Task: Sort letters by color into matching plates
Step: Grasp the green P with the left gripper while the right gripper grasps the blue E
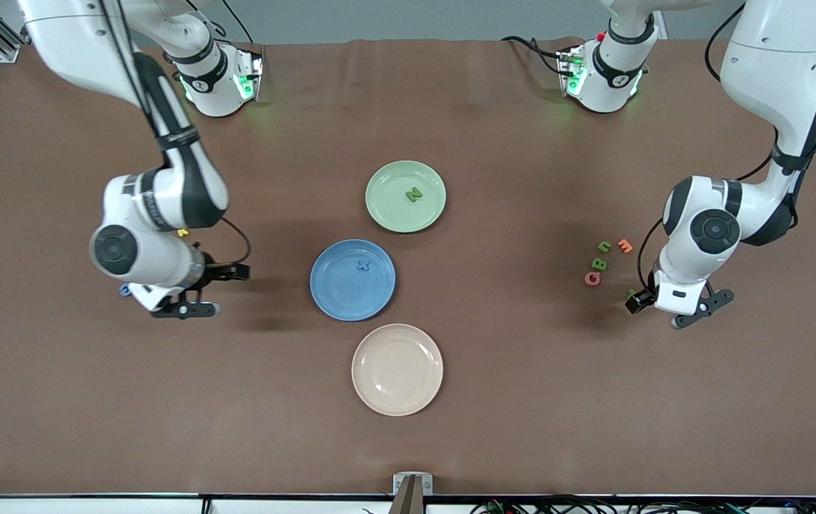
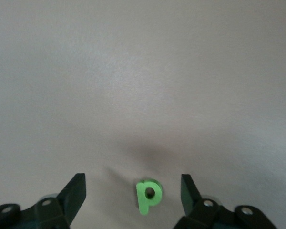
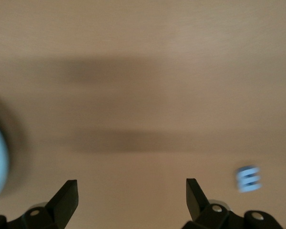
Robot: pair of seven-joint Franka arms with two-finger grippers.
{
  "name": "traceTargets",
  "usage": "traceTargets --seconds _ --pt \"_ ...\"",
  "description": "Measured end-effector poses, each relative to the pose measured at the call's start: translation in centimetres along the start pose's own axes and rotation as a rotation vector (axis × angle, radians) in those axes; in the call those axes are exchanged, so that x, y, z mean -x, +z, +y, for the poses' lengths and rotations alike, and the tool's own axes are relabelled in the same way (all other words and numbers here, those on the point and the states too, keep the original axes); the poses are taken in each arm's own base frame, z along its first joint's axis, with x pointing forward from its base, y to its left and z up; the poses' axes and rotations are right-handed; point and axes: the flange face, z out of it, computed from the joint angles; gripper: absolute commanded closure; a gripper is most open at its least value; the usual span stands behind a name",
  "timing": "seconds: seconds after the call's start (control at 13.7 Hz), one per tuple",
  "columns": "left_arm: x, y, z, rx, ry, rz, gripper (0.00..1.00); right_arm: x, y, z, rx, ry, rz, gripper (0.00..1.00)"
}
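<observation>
Green "p" letter point(image 2: 148, 195) flat on bench point(image 1: 522, 400), between left pincer point(image 2: 133, 193) fingers, not touched; stem runs along the finger line. Pincer apart, low over the bench at left arm's end, near loose B point(image 1: 600, 264), u point(image 1: 603, 246), orange E point(image 1: 625, 245), red Q point(image 1: 592, 278).

Green plate point(image 1: 386, 207) holds "N" point(image 1: 415, 193); blue plate point(image 1: 340, 293) holds "X" point(image 1: 362, 265); beige plate point(image 1: 397, 369) nearest cam.

Right pincer point(image 3: 132, 198) apart, holds nothing, well above brown bench at right arm's end; blue letter point(image 3: 248, 178) beside, blurred.

High front camera facing both robots across table point(image 1: 93, 428), wrist cameras close above tabletop, looking past each arm's fingertips
</observation>
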Motion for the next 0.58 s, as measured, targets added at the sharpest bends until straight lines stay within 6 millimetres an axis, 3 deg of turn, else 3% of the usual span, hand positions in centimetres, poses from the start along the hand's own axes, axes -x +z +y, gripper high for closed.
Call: traceTargets --seconds 0.22,0.58 --pt "0.3 0.9 0.2 0.022 -0.042 -0.032 0.30 0.9 2.6 6.1 0.000 -0.108 0.039 0.00" --pt "1.4 1.9 1.2 0.039 -0.070 -0.072 0.45 3.5 7.1 9.2 0.077 -0.236 0.102 0.00"
